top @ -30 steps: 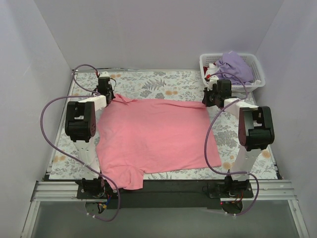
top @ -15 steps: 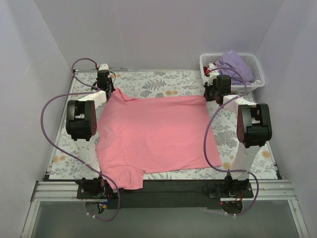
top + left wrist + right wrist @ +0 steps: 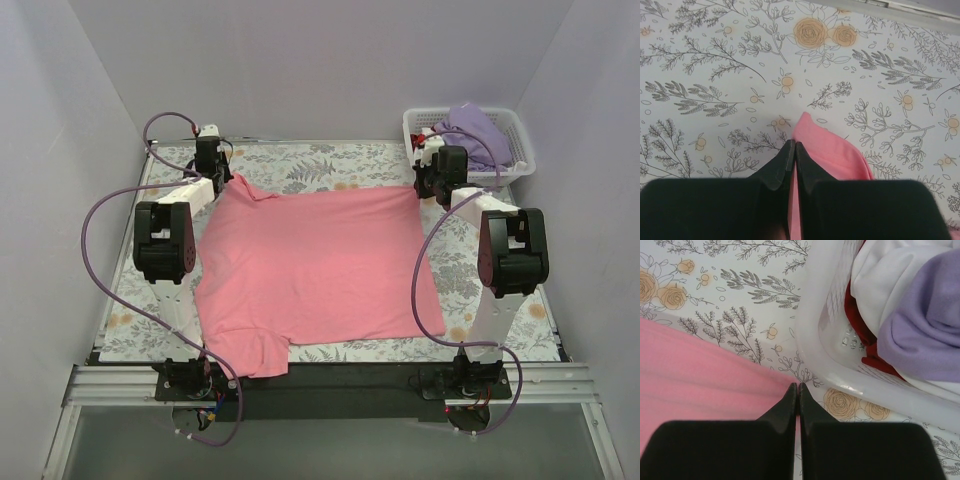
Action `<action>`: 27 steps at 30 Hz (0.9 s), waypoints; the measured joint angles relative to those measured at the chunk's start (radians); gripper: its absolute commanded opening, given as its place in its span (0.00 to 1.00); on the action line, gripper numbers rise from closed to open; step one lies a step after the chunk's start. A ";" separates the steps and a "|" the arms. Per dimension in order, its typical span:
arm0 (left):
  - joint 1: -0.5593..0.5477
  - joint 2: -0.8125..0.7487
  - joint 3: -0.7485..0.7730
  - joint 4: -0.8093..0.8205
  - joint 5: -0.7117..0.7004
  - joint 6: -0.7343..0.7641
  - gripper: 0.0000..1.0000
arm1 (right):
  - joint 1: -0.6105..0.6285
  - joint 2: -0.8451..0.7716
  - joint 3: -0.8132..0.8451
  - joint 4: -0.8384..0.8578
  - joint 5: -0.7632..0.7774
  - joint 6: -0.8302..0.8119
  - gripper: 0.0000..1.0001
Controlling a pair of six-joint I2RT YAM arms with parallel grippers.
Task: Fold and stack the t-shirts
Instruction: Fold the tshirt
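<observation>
The floral tablecloth fills the middle of the top view. The salmon pink t-shirt lies spread flat across its centre, one sleeve at the lower left. The white basket sits at the upper right and holds the crumpled lavender t-shirt. The left gripper, jaws pressed together, pinches the salmon pink t-shirt's upper-left corner. The right gripper, likewise closed, pinches its upper-right corner just beside the white basket.

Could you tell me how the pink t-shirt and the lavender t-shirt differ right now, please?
The pink t-shirt lies spread flat on the tablecloth; the lavender t-shirt sits bunched in the basket. The left gripper and right gripper are shut on the pink t-shirt's far corners; the lavender one is untouched. Both are plain cloth, not yet folded.
</observation>
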 measured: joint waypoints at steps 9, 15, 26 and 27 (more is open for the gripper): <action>0.000 -0.056 -0.116 -0.058 -0.006 -0.035 0.00 | -0.001 -0.068 -0.097 -0.011 -0.014 0.013 0.01; 0.000 -0.163 -0.197 -0.120 -0.002 -0.071 0.00 | -0.001 -0.150 -0.181 -0.017 -0.014 0.021 0.01; 0.000 -0.406 -0.296 -0.211 -0.004 -0.159 0.00 | -0.001 -0.279 -0.303 -0.018 -0.006 0.025 0.01; 0.000 -0.425 -0.311 -0.225 -0.005 -0.169 0.00 | -0.001 -0.288 -0.314 -0.018 -0.006 0.025 0.01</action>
